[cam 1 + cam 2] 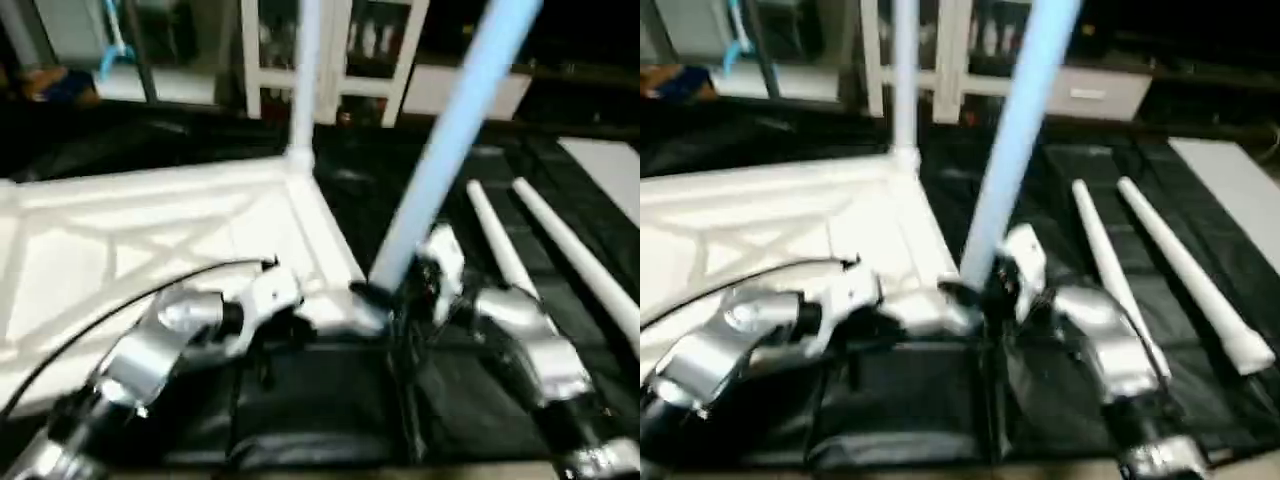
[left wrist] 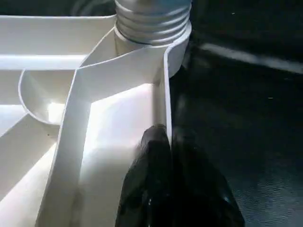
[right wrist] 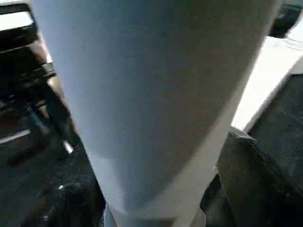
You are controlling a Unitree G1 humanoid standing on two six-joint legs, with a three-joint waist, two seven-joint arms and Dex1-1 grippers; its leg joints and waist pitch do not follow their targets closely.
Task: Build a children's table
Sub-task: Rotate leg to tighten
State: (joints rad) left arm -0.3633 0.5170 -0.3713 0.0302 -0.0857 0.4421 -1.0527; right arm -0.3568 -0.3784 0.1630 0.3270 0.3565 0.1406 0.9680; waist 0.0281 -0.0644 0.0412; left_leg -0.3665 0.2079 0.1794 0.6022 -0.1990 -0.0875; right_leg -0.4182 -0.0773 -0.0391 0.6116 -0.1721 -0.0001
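The white square top [image 1: 150, 240] lies upside down on the dark mat [image 1: 330, 400], with its ribbed underside facing up to me. It looks like stiff, light plastic, so I judge it can slide on the mat if nothing holds it. My left end effector [image 2: 163, 161] is pressed together on the thin outer wall of the top, just beside the near corner socket [image 2: 175, 52], and I think this rim is a good place to hold it steady. One leg [image 1: 303, 70] stands upright in the far corner. A second leg [image 1: 450, 140] leans in the near corner socket, with its threads [image 2: 151, 21] showing above the socket, so I judge it is not yet fully screwed in. My right end effector [image 1: 425, 285] is at the base of this leg with the fingers around it; I cannot tell if they squeeze it or stand loose. The tube is smooth and may slip, so a hold low near the thread seems best. Two more legs [image 1: 1180, 270] lie on the mat at my right. I can read no writing or brand.
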